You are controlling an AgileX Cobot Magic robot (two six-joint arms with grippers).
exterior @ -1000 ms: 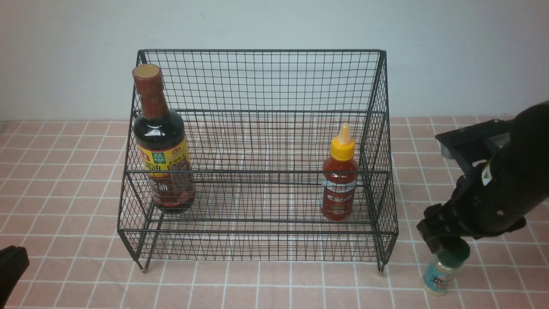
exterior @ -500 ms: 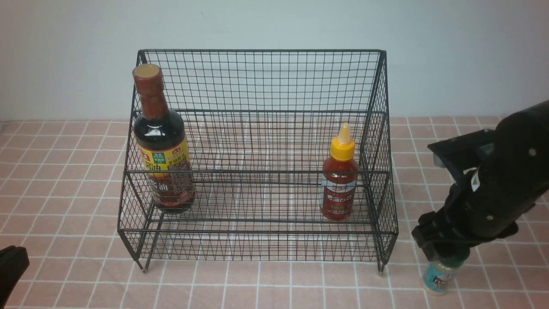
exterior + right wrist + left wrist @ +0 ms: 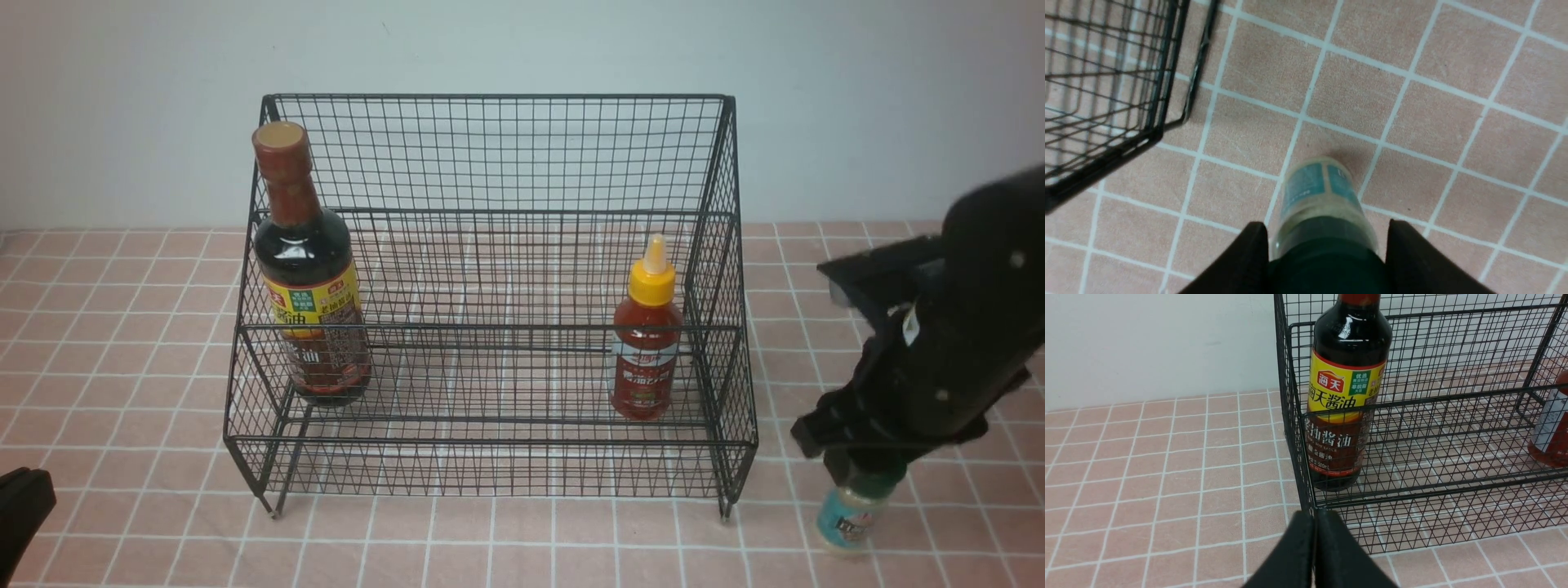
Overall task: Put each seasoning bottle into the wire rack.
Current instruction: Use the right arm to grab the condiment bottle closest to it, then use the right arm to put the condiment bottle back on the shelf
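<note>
front view: right pincer (image 3: 865, 474) is down over the shaker (image 3: 849, 523), which hangs straight below it with its base on or just off the tile table (image 3: 122, 327), can't tell which. the wire rack (image 3: 498, 96) is to that pincer's left, its near corner close by but apart from it. the soy sauce bottle (image 3: 306, 294) stands upright at the rack's far end from the right pincer, and the red sauce bottle (image 3: 647, 343) stands at the end nearer it. both are inside the mesh. the left pincer (image 3: 20, 510) is only a black edge in the corner, well away from everything.

left wrist view: left pincer (image 3: 1314, 555) has its fingers pressed together with nothing between them. the rack's corner post is well past its tips, with the soy sauce bottle right behind that post.

right wrist view: the shaker's green cap fills the gap between the right pincer's fingers (image 3: 1249, 253), with contact on both sides. i read that as a grip on the cap. the rack's corner foot is off to one side, clear of the shaker.

progress: two of three are in. left to do, by my read: lift the shaker over the front rail, set it on a tier, let go. it's a cap-only hold, so it may swing.
</note>
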